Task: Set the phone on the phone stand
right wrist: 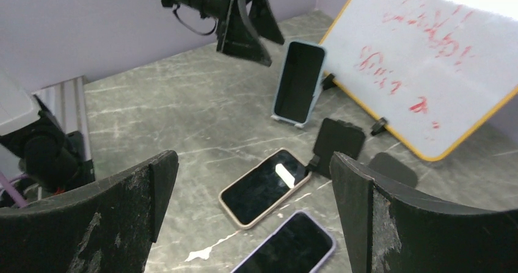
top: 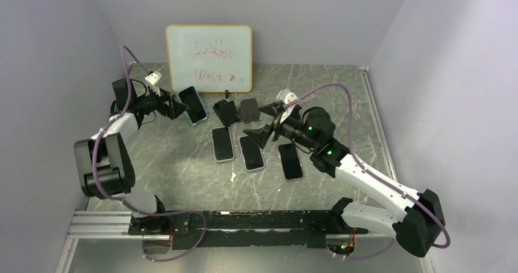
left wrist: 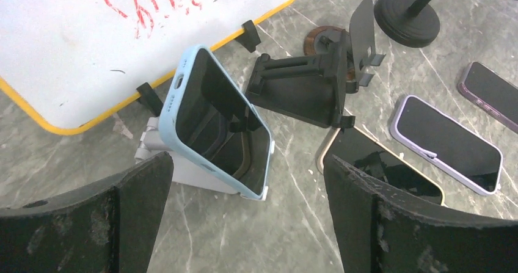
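We start with the grey marbled tabletop [top: 183, 181]. A yellow-framed whiteboard [top: 209, 58] leans at its far edge.

The left gripper [top: 174, 108] sits at the far left with its jaws spread wide, and it holds nothing. In its own wrist view, the blue-cased phone [left wrist: 220, 123] stands free in the gap between the fingers, and neither finger appears to touch it. The right gripper [top: 261, 132] is also wide open and empty. It hangs near the middle, above three phones lying flat [top: 251, 152] and a folded black stand [top: 225, 111].

The blue-cased phone is at the far left, just in front of the whiteboard, and it rests on the pale phone stand [left wrist: 149, 143].

We judge the step in hand to be drawing the left gripper clear. To do that well, we keep the jaws fully spread and back away straight along the gripper's own line. Any sideways swing could let a finger clip the case. We also confirm that the lower short edge sits in the stand's lip.

The phone stands in portrait. Its long axis rises steeply from the lip and tilts back toward the far left. The dark screen faces the near right, toward the right arm.
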### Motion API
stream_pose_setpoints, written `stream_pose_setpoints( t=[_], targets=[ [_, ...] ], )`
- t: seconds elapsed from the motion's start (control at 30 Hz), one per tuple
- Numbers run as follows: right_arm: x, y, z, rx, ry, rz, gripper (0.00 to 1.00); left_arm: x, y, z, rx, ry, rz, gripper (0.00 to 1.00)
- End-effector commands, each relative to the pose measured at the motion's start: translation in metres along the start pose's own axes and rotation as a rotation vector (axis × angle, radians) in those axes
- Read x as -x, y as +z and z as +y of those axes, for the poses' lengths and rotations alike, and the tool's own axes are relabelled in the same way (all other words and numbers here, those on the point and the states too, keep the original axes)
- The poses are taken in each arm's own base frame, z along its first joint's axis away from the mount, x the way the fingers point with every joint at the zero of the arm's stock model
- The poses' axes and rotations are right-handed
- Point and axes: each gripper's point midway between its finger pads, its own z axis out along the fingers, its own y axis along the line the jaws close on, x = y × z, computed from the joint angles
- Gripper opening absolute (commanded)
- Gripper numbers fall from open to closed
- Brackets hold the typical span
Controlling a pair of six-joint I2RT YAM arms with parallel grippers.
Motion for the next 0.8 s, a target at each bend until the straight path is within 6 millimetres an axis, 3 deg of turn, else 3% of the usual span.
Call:
stream_pose_setpoints(
  t=[0.0, 0.13, 0.23, 0.37, 0.53, 0.67, 0.77],
  targets=[
    [-0.018, 0.015, 0.019, 0.011, 0.042, 0.041, 1.0, 0.016, -0.019, -0.008, 0.1, 0.008, -0.019, 0.96],
    [-0.054, 0.037, 0.026, -0.084, 0.045, 0.183, 1.0, 0.035, -0.045, 0.012, 0.372, -0.006, -0.061, 0.96],
    [-0.082, 0.049, 0.012, -0.207, 0.08, 0.275, 1.0, 0.044, -0.056, 0.012, 0.477, -0.197, -0.124, 0.96],
    [-0.118, 0.061, -0.007, -0.38, 0.132, 0.391, 1.0, 0.05, -0.054, -0.027, 0.378, -0.336, -0.154, 0.96],
    [-0.156, 0.076, -0.006, -0.46, 0.171, 0.515, 1.0, 0.066, -0.067, -0.065, 0.423, -0.337, -0.258, 0.96],
    [-0.18, 0.09, 0.009, -0.475, 0.217, 0.573, 1.0, 0.054, -0.071, -0.088, 0.428, -0.418, -0.244, 0.96],
    [-0.199, 0.104, 0.024, -0.474, 0.237, 0.609, 1.0, 0.037, -0.074, -0.094, 0.478, -0.42, -0.183, 0.97]
  ],
)
